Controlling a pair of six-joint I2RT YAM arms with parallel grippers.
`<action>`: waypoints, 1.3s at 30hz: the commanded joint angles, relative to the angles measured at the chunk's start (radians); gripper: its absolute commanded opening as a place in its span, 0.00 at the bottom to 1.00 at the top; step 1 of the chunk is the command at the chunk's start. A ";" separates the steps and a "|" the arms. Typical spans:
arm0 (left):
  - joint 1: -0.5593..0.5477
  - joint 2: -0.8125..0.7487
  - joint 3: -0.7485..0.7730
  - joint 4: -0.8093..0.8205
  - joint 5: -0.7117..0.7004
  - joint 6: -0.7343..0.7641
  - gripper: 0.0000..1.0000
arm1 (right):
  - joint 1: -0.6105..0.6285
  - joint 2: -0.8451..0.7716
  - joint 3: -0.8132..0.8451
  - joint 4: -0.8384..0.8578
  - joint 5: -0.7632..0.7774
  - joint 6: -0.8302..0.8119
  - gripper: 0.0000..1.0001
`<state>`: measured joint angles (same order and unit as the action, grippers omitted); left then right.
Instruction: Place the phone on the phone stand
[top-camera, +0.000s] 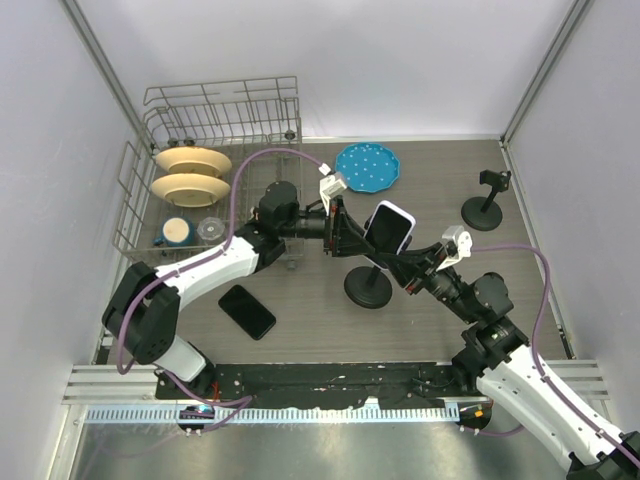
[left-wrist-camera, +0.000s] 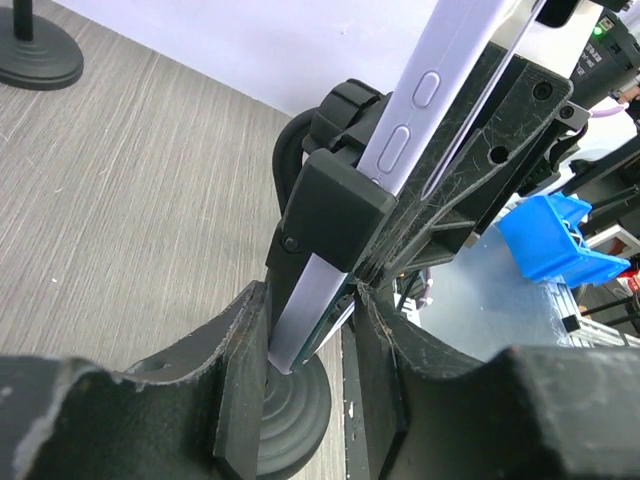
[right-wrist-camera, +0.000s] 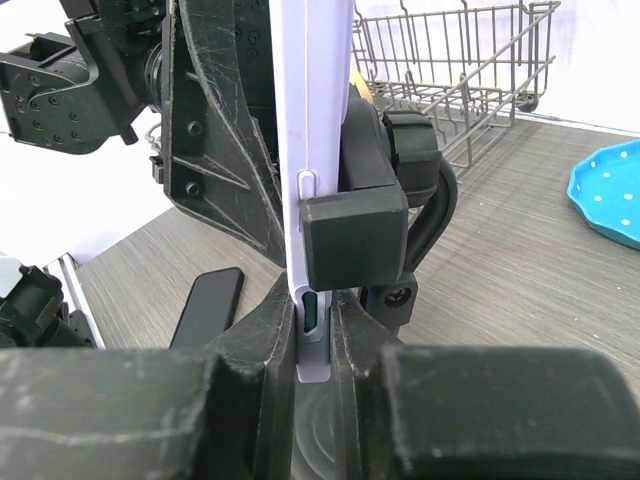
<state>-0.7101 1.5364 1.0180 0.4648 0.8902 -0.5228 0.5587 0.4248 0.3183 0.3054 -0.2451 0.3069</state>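
**Right gripper pinching the foot of an upright phone held in a clamp**

The pale lilac phone stands vertical and edge-on, its lower end squeezed between the gripper's two scuffed black fingers. Just above them, the black clamp block of the phone stand wraps the phone's edge, with a knob behind it. The left gripper sits close against the phone's left face. On the grey counter, a black phone lies flat at left, a wire rack stands behind, and a blue plate shows at the right edge.

The phone sits in the phone stand mid-table, dish rack to its left, second stand far right.
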 joint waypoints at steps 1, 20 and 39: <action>-0.028 0.021 0.022 0.051 0.107 -0.029 0.34 | -0.002 -0.029 0.088 0.179 0.027 -0.002 0.01; -0.032 -0.111 0.102 -0.373 -0.196 0.265 0.87 | -0.002 0.029 0.076 0.109 0.049 -0.133 0.01; -0.034 -0.328 0.076 -0.491 -0.764 0.380 0.89 | -0.002 0.429 -0.114 0.767 0.127 -0.394 0.01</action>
<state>-0.7460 1.2472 1.1122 -0.0574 0.2592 -0.1528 0.5560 0.8078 0.2230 0.6411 -0.1593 -0.0235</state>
